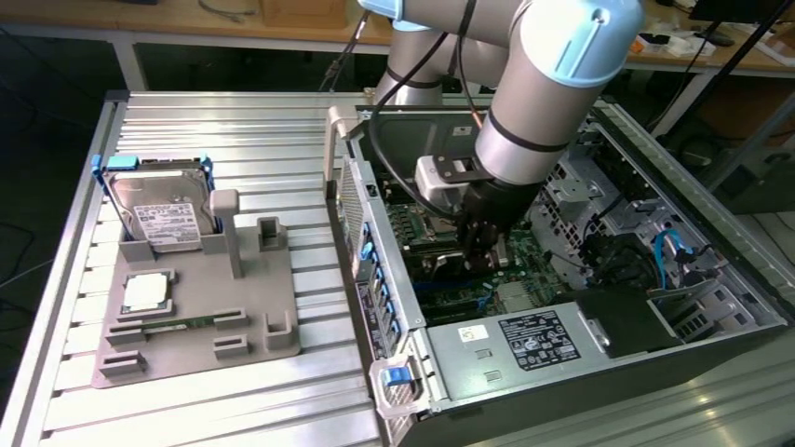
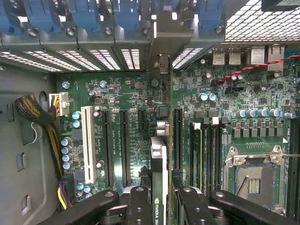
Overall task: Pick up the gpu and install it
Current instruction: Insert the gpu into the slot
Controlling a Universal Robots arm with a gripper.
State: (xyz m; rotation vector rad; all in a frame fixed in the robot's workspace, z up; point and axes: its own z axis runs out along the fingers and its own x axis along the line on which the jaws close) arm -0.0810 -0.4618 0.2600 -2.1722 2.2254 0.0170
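Note:
The gpu [image 2: 159, 161] shows edge-on in the wrist view, a thin card standing upright over the green motherboard [image 2: 126, 108]. Its silver end bracket [image 2: 164, 35] reaches up to the case's rear slot openings. My gripper [image 2: 164, 204] is shut on the card, with one black finger [image 2: 139, 206] pressed on each side. The card hangs over the long black expansion slots [image 2: 178, 136]; whether it touches a slot I cannot tell. In the exterior view my gripper [image 1: 479, 250] is down inside the open computer case [image 1: 360, 233], above the motherboard.
Beside the case at the exterior view's left, a grey fixture tray [image 1: 249, 317] holds a silver hard drive [image 1: 162, 209], a processor chip [image 1: 147, 291] and a small memory stick [image 1: 186, 324]. A power supply [image 1: 522, 340] sits at the case's near end. The processor socket [image 2: 255, 176] lies near the slots.

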